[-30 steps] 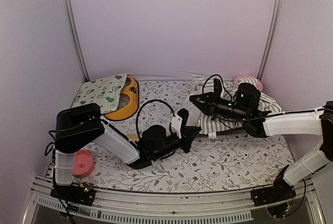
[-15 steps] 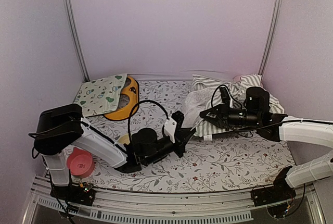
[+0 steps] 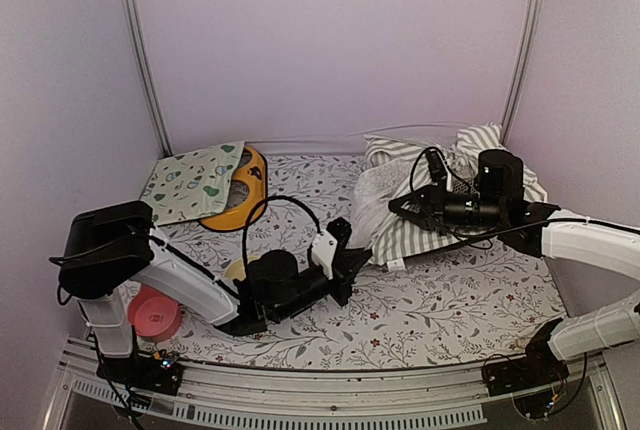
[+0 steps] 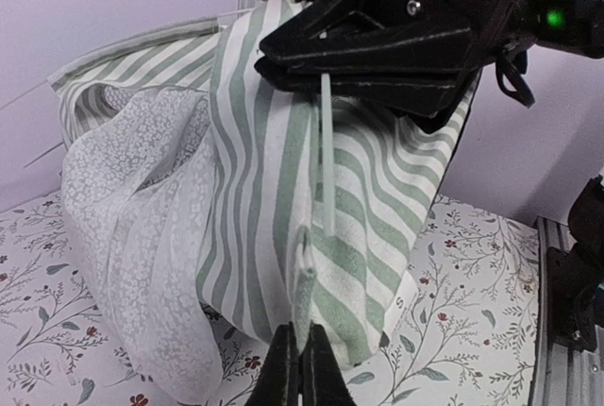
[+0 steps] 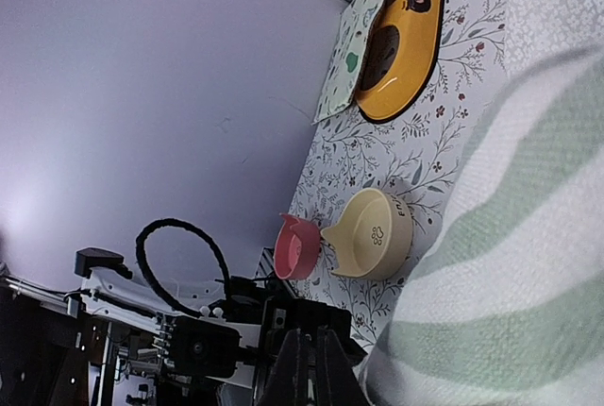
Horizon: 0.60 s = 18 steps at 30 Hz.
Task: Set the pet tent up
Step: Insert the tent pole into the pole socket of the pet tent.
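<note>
Floral tabletop point(image 3: 450, 300): the pet tent point(image 3: 410, 240) lies crumpled right of centre, its right middle part hidden behind my right arm point(image 3: 590, 240). My right gripper point(image 3: 396, 204) reaches leftward over it, jaws clamped on a thin white pole; my left gripper point(image 3: 357, 262), stretched low, pinches its lower hem

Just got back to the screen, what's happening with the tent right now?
Both arms are on the pet tent, which sits crumpled at the right rear of the table, not yet standing. The right gripper is shut on a thin white pole hanging down in front of the upper striped fabric. The left gripper is shut on the lower edge of the same striped panel. The lace door flap droops loose beside it.
</note>
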Available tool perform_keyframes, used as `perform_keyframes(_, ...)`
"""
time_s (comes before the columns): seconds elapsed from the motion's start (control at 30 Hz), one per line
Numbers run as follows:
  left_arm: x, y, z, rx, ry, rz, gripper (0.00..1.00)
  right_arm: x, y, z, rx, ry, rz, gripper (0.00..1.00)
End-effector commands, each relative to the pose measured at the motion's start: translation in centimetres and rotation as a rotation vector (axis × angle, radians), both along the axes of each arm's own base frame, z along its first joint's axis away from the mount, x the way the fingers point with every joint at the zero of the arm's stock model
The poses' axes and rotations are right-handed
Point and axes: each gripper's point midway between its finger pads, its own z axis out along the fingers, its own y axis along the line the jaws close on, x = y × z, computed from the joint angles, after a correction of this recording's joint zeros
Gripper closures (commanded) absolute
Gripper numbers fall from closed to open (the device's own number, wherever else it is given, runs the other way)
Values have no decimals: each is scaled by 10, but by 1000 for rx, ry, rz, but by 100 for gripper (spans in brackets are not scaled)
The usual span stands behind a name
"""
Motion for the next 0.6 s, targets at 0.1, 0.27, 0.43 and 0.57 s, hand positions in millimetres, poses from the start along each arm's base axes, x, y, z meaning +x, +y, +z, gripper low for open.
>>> perform_keyframes(0.1, -12, 7, -33, 149, 15, 0, 100, 47, -28, 80, 25, -310, -186, 100)
perform_keyframes(0.27, -11, 8, -27, 154, 2, 8, 100, 49, -28, 69, -18, -311, -182, 100)
perform_keyframes(0.43, -10, 8, -22, 158, -7, 13, 100, 51, -28, 59, -48, -307, -179, 100)
perform_keyframes(0.57, -10, 6, -18, 164, -19, 13, 100, 52, -27, 52, -61, -298, -173, 100)
